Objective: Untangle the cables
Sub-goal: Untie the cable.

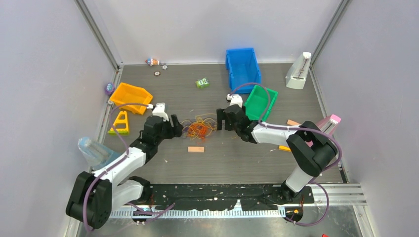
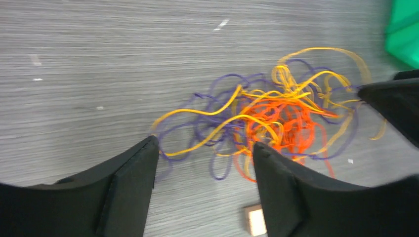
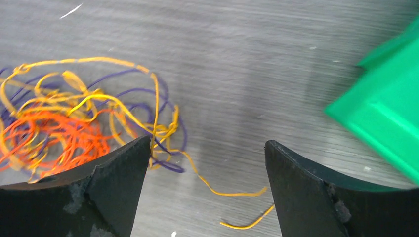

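Centrally on table (image 1: 237,158): cables (image 1: 199,128) in tangled heap; left gripper (image 2: 205,143) part-open, right gripper (image 3: 207,142) wide, neither holding anything.

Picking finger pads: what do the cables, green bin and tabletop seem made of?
The cables: thin wire in smooth, plastic-looking insulation, orange-yellow, red and purple; they hold springy loops. The green bin: probably moulded plastic, with uniform colour and a slight sheen. The table: grey streaked wood-grain pattern, likely laminate, matte.

The cables (image 2: 276,118) look smooth and plastic-coated; the table (image 2: 99,59) is matt, finely grained.
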`<state>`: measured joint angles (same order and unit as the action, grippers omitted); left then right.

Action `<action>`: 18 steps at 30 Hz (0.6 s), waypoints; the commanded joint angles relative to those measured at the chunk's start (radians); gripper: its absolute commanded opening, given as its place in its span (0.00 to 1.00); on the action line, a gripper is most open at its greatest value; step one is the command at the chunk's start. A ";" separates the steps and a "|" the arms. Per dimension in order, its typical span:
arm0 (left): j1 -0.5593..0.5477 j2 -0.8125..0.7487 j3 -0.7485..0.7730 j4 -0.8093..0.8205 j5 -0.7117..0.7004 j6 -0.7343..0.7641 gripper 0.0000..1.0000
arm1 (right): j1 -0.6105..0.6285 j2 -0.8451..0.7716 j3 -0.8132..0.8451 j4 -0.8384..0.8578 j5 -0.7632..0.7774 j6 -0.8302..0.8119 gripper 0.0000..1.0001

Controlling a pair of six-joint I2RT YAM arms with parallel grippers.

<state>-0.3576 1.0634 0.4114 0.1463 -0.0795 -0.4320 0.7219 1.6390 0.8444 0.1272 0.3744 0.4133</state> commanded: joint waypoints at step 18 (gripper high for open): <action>-0.106 0.474 0.371 -0.235 0.182 0.122 0.63 | 0.086 0.231 0.261 -0.103 -0.299 -0.116 0.77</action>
<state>-0.4606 1.4918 0.7208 0.0013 0.0898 -0.3206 0.7750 1.8122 0.9802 0.1703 -0.0086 0.3309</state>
